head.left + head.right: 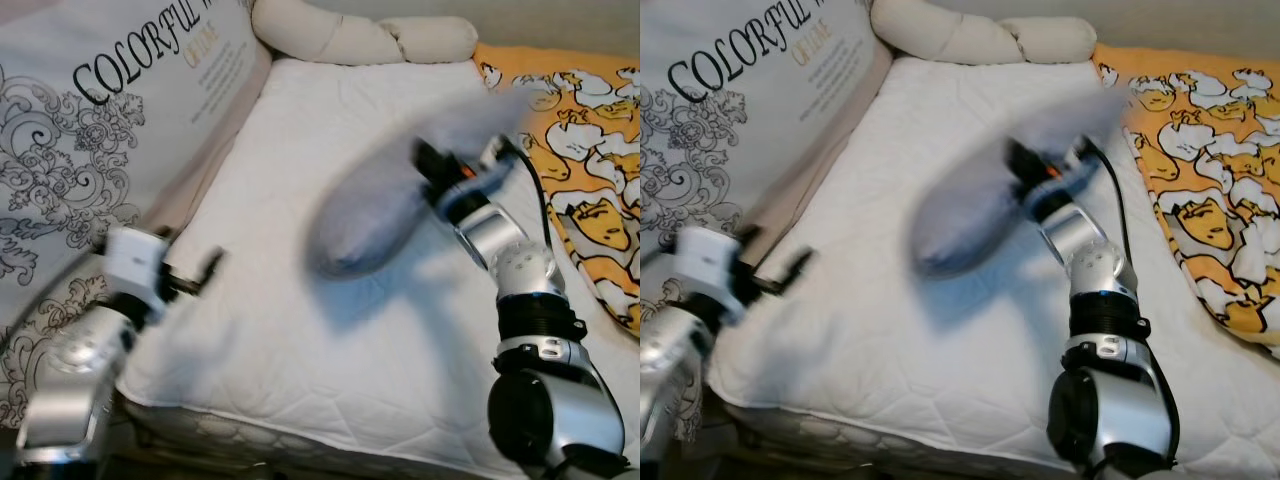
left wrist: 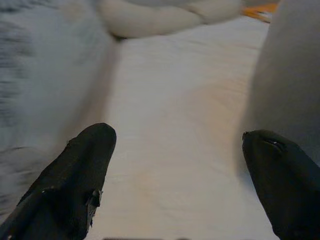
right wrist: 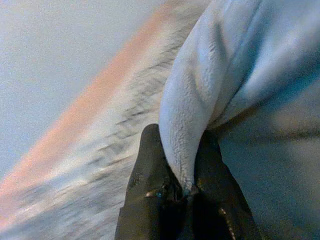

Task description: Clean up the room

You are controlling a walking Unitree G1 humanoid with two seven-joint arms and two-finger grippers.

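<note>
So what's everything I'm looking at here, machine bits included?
Mattress: one, white quilted, filling the middle.
Grey pillow: one, pale grey, blurred, lifted above the mattress.
Printed pillow: one, white with black lettering and scrolls, along the robot's left.
Long cushion: one, cream, at the far end.
Cartoon blanket: one, orange and white, on the robot's right.
Left claw: black fingers apart, raised over the mattress.
Right claw: black fingers pinching a fold of the grey pillow.

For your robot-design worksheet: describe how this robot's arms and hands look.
Both arms are silver metal with black joints. The right arm carries a black cable and an orange mark near the wrist. The left arm has a white wrist block. Each hand has two long black fingers.
</note>
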